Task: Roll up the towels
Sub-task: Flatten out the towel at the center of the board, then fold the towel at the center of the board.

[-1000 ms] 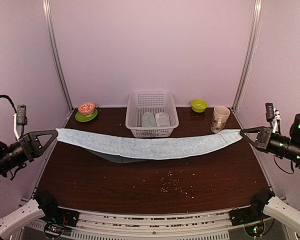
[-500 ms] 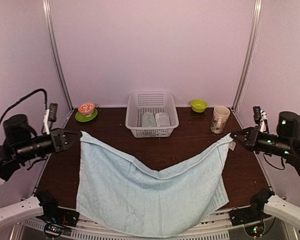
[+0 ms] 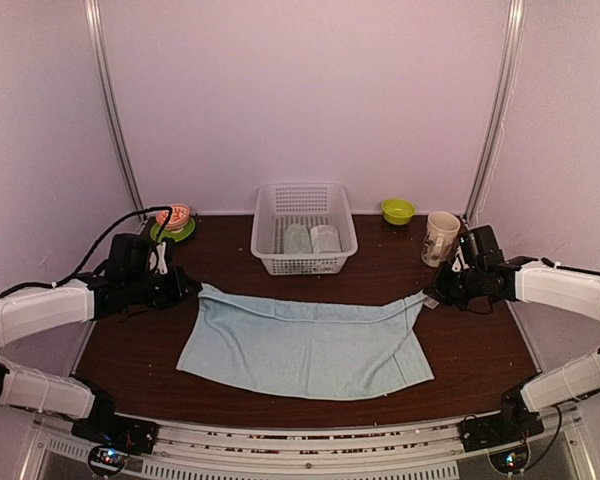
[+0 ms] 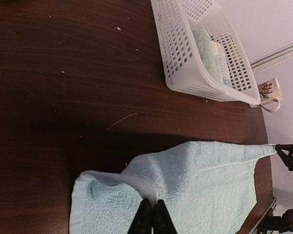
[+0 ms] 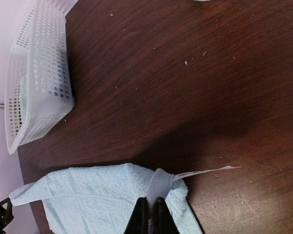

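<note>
Sagging before, blue towel [image 3: 310, 345] lies seemingly flat; left fingers [image 4: 153, 214], right fingers [image 5: 149, 212] clamp corners

We count three towels: blue towel [image 3: 310, 345], green towel [image 3: 297, 238], whitish towel [image 3: 325, 238]; two bowls: green bowl [image 3: 398, 210], red bowl [image 3: 173, 215]; one basket [image 3: 302, 265]; one mug [image 3: 441, 238]; one saucer [image 3: 161, 237]

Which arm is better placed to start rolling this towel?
Left, marginally. The left fingers pinch a corner of the light blue towel; the right fingers hold theirs stretched outward toward the mug.
</note>
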